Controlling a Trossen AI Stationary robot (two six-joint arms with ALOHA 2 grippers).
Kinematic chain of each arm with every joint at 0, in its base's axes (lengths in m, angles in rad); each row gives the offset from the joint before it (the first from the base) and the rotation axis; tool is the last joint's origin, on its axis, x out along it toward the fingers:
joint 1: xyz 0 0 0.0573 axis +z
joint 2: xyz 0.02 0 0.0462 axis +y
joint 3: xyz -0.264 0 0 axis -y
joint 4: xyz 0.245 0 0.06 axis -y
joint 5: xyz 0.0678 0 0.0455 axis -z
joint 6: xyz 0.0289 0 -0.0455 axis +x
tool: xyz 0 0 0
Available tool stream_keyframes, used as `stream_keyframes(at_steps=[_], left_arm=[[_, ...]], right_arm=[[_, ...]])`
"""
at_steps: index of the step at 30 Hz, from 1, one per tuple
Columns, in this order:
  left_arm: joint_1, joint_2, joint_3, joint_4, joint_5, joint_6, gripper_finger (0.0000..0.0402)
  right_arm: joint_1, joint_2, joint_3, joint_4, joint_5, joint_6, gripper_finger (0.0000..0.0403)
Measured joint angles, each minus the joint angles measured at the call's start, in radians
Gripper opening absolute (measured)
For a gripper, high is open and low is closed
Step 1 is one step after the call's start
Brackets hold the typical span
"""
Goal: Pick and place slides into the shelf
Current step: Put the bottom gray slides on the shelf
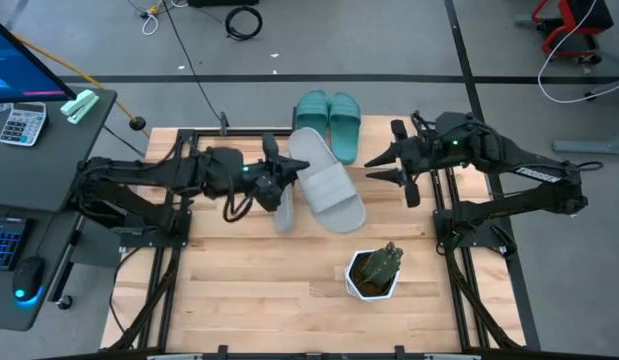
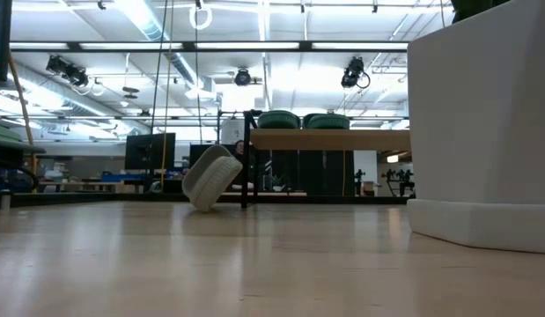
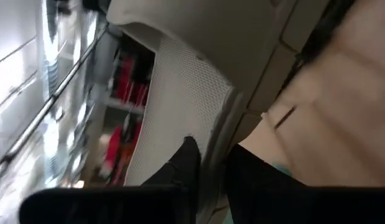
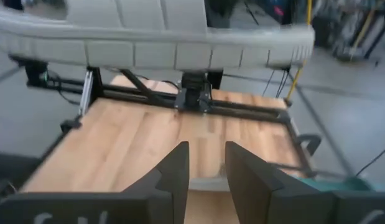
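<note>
Your left gripper (image 1: 281, 190), frame centre, pinches a ribbed grey slide (image 1: 283, 205) on edge; another grey slide (image 1: 327, 180) lies beside it. Teal pair (image 1: 328, 115) rests on the plank shelf (image 2: 329, 139).

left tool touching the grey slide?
Touching. In the left wrist view the left tool has its fingers closed on the edge of the grey slide.

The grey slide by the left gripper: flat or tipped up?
Tipped up. The grey slide stands on its edge in the low view.
</note>
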Motion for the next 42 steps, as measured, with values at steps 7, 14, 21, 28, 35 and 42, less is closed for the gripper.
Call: stream_keyframes(at_steps=[7, 14, 21, 28, 35, 42], left_arm=[[0.162, 0.003, 0.000, -0.027, 0.383, -0.067, 0.0056], [0.332, 0.009, 0.000, 0.000, 0.651, -0.085, 0.0056], [0.392, 0.020, -0.002, 0.009, 0.713, -0.111, 0.0056], [0.392, 0.020, -0.002, 0.002, 0.785, -0.124, 0.0056], [0.392, 0.020, -0.002, 0.000, 0.788, -0.128, 0.0056], [0.393, 0.020, -0.008, 0.003, 0.811, -0.099, 0.0056]], right_arm=[[0.001, -0.041, 0.000, -0.080, -0.001, -0.206, 0.0109], [0.001, -0.037, 0.000, -0.055, -0.001, -0.366, 0.0109], [0.001, -0.012, 0.001, -0.004, -0.002, -0.580, 0.0114], [0.036, 0.015, 0.000, 0.026, -0.005, -0.656, 0.0166], [0.165, 0.009, 0.000, 0.223, -0.006, -0.688, 0.0239], [0.197, 0.074, 0.000, 0.361, 0.029, -0.782, 0.0276]])
